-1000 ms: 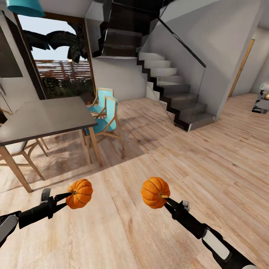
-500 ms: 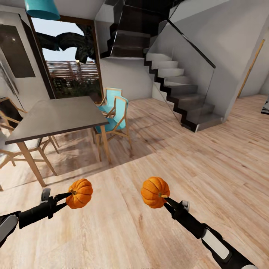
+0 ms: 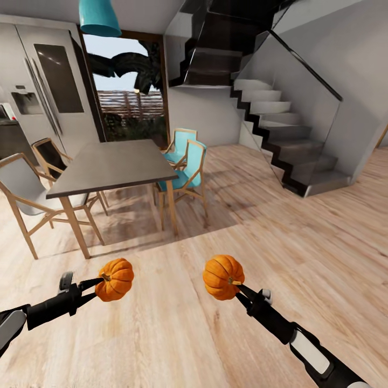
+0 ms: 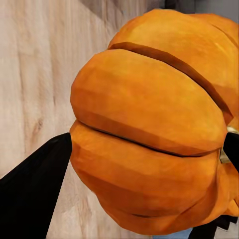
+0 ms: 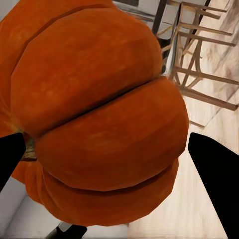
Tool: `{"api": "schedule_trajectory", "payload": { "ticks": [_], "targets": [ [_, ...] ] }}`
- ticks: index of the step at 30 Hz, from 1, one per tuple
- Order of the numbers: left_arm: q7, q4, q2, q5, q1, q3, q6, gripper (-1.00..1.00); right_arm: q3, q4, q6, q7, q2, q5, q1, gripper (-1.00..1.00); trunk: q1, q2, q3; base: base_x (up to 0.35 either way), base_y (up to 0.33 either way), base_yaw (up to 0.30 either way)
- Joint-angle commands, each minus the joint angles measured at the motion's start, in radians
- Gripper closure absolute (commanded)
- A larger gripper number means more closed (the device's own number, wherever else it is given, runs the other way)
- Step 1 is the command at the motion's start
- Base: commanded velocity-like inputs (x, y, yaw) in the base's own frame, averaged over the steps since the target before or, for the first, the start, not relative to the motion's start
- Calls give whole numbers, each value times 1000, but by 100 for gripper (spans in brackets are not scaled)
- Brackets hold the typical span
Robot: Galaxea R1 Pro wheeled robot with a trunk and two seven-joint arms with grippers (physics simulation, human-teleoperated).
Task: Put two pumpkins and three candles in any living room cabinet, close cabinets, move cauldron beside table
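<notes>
Pinching one pumpkin each, left gripper (image 3: 98,282) and right gripper (image 3: 237,287) carry left pumpkin (image 3: 115,278) and right pumpkin (image 3: 222,276).

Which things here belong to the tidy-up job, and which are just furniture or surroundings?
Job:
- left pumpkin, held in the left gripper
- right pumpkin, held in the right gripper

Surroundings:
- dining table
- teal chairs
- staircase
- fridge
- hanging lamp
</notes>
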Motion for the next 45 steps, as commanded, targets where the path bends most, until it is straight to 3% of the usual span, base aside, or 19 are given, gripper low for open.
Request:
{"api": "schedule_trajectory", "payload": {
  "ticks": [1, 18, 45],
  "targets": [
    [-1, 0, 1, 17, -2, -3, 10, 100, 4, 0, 9, 3, -1, -11, -1, 100, 0, 0, 0, 0, 0, 242],
    [-1, 0, 1, 17, -2, -3, 10, 100, 4, 0, 8, 4, -5, -12, -1, 100, 0, 0, 6, 0, 0, 145],
    [-1, 0, 1, 17, -2, -3, 10, 100, 4, 0, 10, 2, -1, -11, -1, 100, 0, 0, 6, -33, 0, 271]
  ]
}}
